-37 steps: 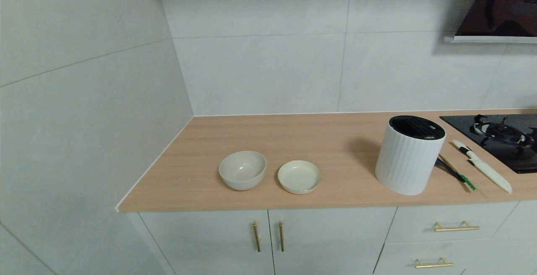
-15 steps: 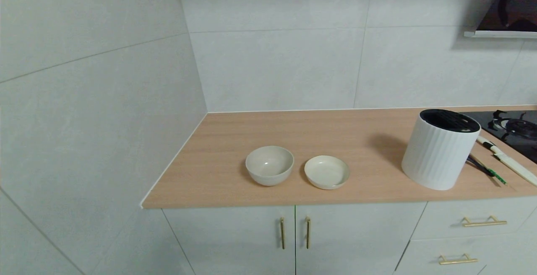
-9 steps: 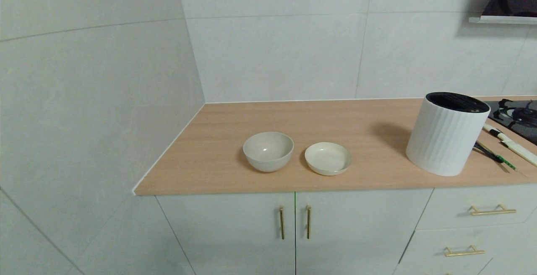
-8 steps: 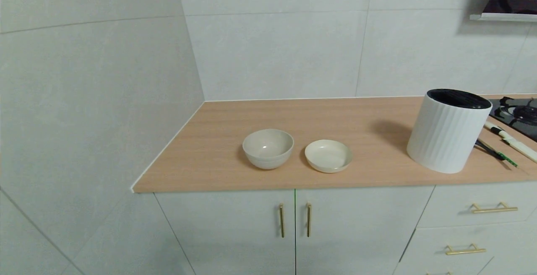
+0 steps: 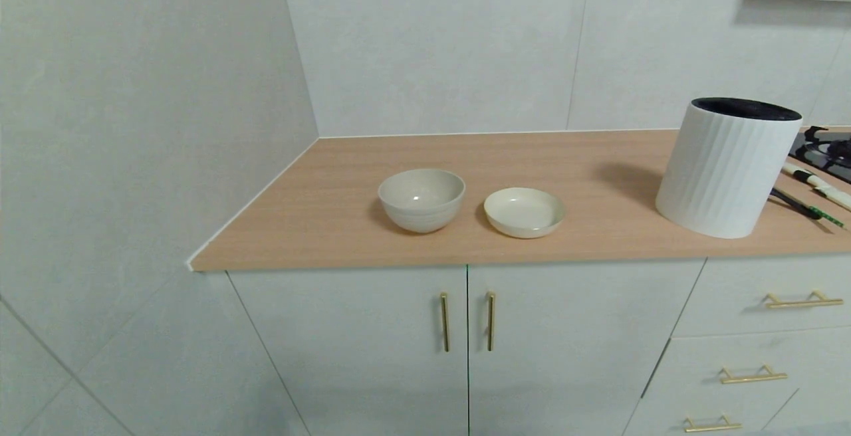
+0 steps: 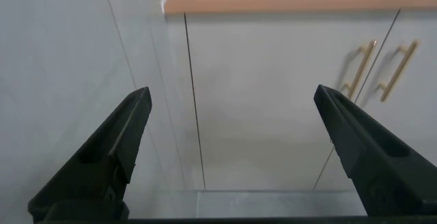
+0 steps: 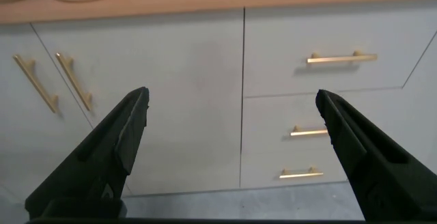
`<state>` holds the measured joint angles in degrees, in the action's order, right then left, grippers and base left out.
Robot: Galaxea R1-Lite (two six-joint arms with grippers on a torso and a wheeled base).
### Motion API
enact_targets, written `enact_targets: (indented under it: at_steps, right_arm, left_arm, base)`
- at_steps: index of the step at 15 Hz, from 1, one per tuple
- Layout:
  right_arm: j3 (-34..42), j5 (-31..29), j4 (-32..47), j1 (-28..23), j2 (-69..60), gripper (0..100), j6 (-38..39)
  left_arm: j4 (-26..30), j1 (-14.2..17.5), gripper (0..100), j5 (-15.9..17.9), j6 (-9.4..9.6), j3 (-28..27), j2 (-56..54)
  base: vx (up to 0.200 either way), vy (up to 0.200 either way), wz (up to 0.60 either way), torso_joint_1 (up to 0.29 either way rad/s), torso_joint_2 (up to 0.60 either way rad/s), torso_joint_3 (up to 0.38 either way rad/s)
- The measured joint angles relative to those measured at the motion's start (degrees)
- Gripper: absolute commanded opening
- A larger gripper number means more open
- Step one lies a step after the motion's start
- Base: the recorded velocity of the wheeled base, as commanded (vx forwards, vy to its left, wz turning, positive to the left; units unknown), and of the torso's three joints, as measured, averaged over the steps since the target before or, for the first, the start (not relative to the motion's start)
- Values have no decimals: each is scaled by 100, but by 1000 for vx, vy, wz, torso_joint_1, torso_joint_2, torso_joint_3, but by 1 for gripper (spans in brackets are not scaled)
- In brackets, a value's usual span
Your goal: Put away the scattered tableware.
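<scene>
We found the left gripper (image 6: 232,94) low in front of the cabinet doors (image 5: 399,343), its jaws spread wide with nothing between them. The right gripper (image 7: 232,94) was equally wide open and empty, facing the drawers (image 7: 328,60). Above, on the wooden countertop (image 5: 319,223), the bowl (image 5: 421,199) stood upright near the front edge, with the shallow dish (image 5: 524,211) just beside it on the right, apart from it. Farther right stood a white ribbed holder (image 5: 728,167). Beyond it lay a dark utensil (image 5: 804,209) and a white knife (image 5: 814,180), next to the hob (image 5: 828,153).
</scene>
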<state>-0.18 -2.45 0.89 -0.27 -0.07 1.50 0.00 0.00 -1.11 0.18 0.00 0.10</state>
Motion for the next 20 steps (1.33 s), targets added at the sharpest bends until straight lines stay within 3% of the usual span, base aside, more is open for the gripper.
enact_targets:
  at_steps: [14,20]
  right_arm:
    - [0,0,-5,0,0,100,0]
    - [0,0,-2,0,0,100,2]
  left_arm:
    - [0,0,100,0,-7,0,0]
    - [5,0,100,-1,-5,0,0]
  base:
    - [0,0,0,-167,466,297]
    - [0,0,0,-21,85,61]
